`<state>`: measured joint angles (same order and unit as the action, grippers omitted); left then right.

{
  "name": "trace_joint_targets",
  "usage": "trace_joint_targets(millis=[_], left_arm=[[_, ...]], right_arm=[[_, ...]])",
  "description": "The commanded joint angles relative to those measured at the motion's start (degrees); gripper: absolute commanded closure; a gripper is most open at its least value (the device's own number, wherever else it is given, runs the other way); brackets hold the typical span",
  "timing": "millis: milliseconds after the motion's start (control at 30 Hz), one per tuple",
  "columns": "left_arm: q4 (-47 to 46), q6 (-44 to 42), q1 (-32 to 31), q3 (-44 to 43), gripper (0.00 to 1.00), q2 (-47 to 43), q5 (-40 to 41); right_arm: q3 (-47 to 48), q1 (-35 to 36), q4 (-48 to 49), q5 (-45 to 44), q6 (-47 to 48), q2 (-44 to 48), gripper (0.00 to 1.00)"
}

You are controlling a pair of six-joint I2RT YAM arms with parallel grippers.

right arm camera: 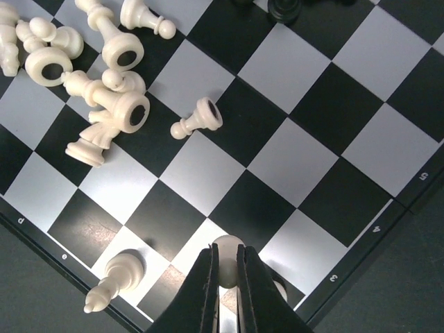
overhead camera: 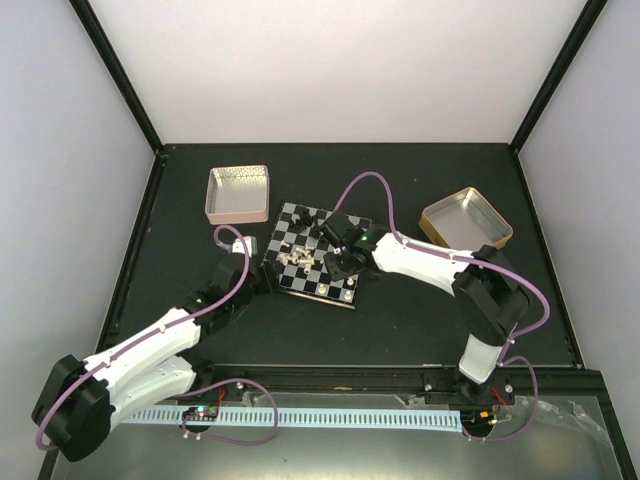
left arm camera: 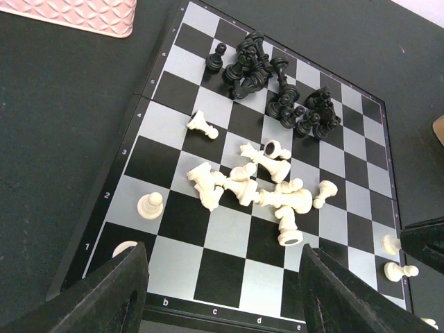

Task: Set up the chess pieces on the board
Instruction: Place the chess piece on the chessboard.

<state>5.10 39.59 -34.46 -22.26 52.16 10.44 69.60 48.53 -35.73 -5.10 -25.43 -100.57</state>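
right gripper (right arm camera: 227, 262) pinched shut on a cream pawn (right arm camera: 227, 244), upright at 6 o'clock of its wrist view, head-gripped so it lands standing, I reckon | left gripper (left arm camera: 222, 270) open, empty, hovering off the lettered edge of the board (left arm camera: 104, 201), probably keeping clear | cream heap (left arm camera: 257, 184) mid-board, black heap (left arm camera: 277, 87) at 1 o'clock | edge reads b–e, 1–6, no brand

My view: a closed booth with pale walls (overhead camera: 330, 60).
I see a black table (overhead camera: 420, 320), black frame bars (overhead camera: 115, 70) in the corners, and soft even light.
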Motion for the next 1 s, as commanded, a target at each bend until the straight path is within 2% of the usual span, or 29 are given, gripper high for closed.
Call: trace_joint_targets(millis=[0, 733, 967], left_arm=[[0.0, 0.3, 0.4, -2.3, 0.39, 0.1, 0.8], [0.1, 0.2, 0.4, -2.4, 0.39, 0.5, 0.7], [0.0, 0.3, 0.4, -2.5, 0.39, 0.7, 0.6]], right_arm=[[-0.3, 0.3, -0.2, 2.6, 1.2, -1.3, 0.97], [-0.6, 0.5, -1.3, 4.9, 1.0, -3.8, 0.94], [-0.4, 0.4, -2.4, 4.5, 0.3, -3.4, 0.87]])
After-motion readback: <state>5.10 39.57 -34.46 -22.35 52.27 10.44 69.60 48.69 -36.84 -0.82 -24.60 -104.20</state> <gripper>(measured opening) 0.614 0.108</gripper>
